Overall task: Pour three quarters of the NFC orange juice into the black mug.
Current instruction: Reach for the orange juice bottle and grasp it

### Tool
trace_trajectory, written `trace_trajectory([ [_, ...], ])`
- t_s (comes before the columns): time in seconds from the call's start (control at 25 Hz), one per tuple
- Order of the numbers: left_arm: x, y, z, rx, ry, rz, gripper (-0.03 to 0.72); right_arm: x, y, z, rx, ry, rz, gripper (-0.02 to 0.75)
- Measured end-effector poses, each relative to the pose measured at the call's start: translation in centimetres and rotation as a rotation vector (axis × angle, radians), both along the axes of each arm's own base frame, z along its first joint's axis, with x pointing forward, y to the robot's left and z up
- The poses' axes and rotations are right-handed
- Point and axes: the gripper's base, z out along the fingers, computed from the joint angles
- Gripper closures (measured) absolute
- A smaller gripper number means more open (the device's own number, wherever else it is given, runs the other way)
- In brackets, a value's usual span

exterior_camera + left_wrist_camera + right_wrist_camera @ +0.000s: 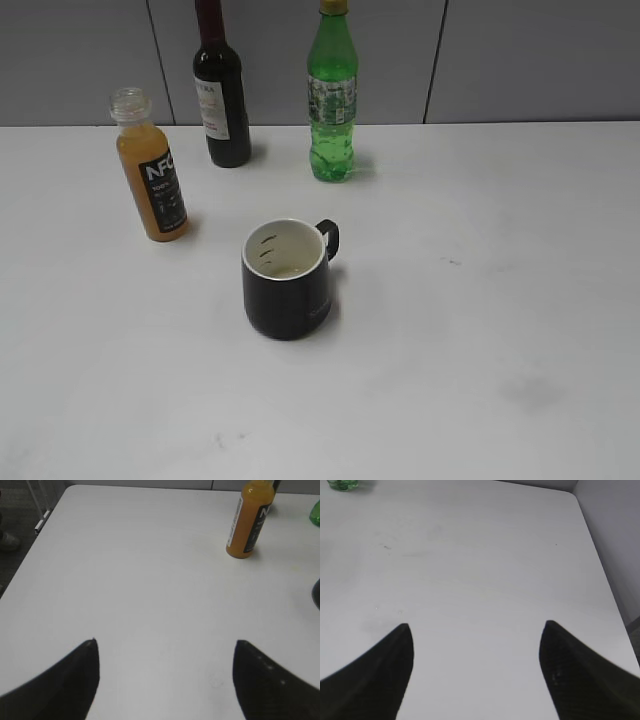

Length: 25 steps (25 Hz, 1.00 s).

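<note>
Exterior: juice (153,180) stands uncapped, leaning slightly, long axis near vertical, mouth up, left-rear of mug (287,279), whose handle points right-rear; the mug perhaps holds a trace of liquid. Left wrist: left gripper (165,672) spread, empty, juice far ahead. Right wrist: right gripper (476,670) spread over bare tabletop (480,565).

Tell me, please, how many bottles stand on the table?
3. The NFC orange juice stands at the left, uncapped. The dark wine bottle stands behind it toward the middle. The green soda bottle stands to the right of that one. None seems hidden.
</note>
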Motion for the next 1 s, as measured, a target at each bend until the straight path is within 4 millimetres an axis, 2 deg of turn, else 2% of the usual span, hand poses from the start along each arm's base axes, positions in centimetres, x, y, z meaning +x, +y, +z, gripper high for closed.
trace_trajectory([
  [0.12, 0.0, 0.0, 0.6, -0.003, -0.049, 0.000, 0.042, 0.0, 0.0, 0.0, 0.000, 0.000, 0.000, 0.143],
  [0.32, 1.6, -0.1, 3.0, -0.015, -0.281, -0.005, 0.042, 0.0, 0.0, 0.0, 0.000, 0.000, 0.000, 0.143],
  [0.48, 5.0, -0.4, 3.9, -0.018, -0.361, -0.009, 0.042, 0.0, 0.0, 0.0, 0.000, 0.000, 0.000, 0.143],
  [0.6, 8.0, -0.6, 3.5, -0.021, -0.419, -0.013, 0.042, 0.0, 0.0, 0.0, 0.000, 0.000, 0.000, 0.143],
  [0.76, 11.7, -0.8, 1.7, -0.023, -0.451, -0.018, 0.042, 0.0, 0.0, 0.0, 0.000, 0.000, 0.000, 0.143],
  [1.0, 16.0, -1.2, -2.9, -0.023, -0.388, -0.025, 0.043, 0.0, 0.0, 0.0, 0.000, 0.000, 0.000, 0.143],
])
